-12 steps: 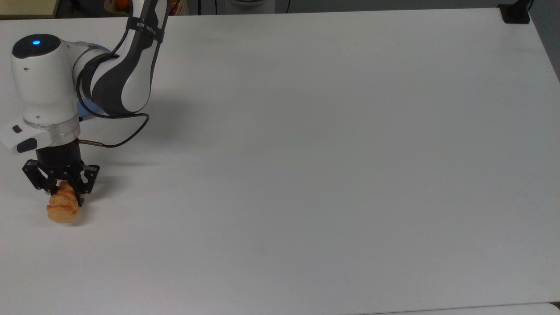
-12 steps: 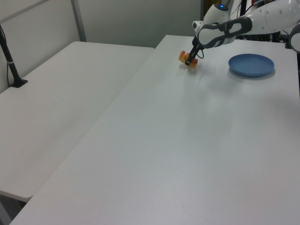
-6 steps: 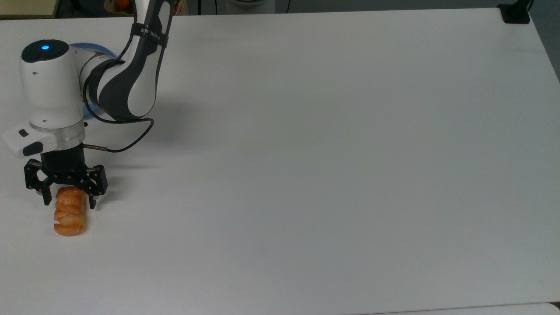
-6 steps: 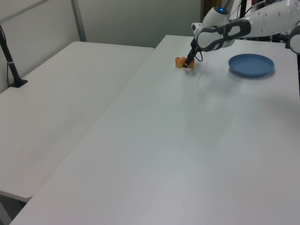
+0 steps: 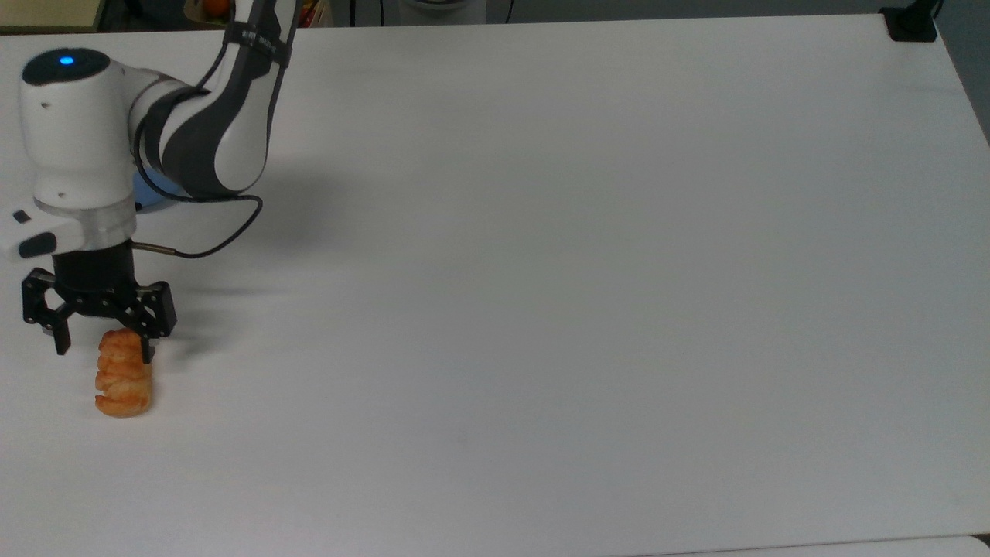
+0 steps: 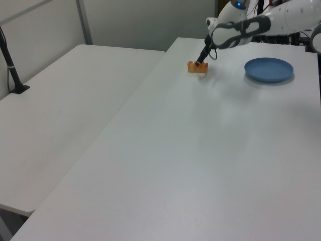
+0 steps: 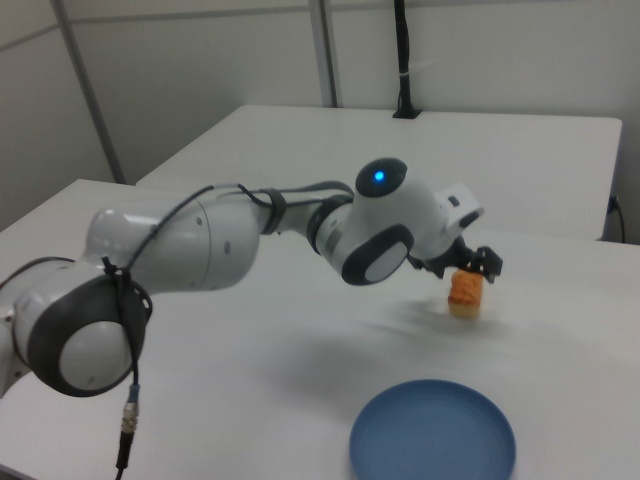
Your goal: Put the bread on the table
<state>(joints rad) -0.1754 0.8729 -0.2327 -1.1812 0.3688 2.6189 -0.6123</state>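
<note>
The bread (image 5: pixel 122 374), a small golden-orange ridged roll, lies flat on the white table (image 5: pixel 541 271) near the top view's left edge. It also shows as an orange lump, the bread (image 6: pixel 197 67) in the left view and the bread (image 7: pixel 465 292) in the right view. My gripper (image 5: pixel 102 348) hovers just above the roll's upper end, open, its black fingers spread wider than the roll and apart from it. In the left view the gripper (image 6: pixel 200 62) sits right over the roll.
A round blue plate (image 6: pixel 269 69) lies on the table behind the arm, seen also as the plate (image 7: pixel 432 435); my arm covers most of it in the top view. A black post base (image 5: pixel 911 25) stands at the top view's far right corner.
One second ago my gripper was shut on the tilted bread. It opened, the bread settled flat on the table, and the gripper has since risen slightly and shifted toward the top view's left.
</note>
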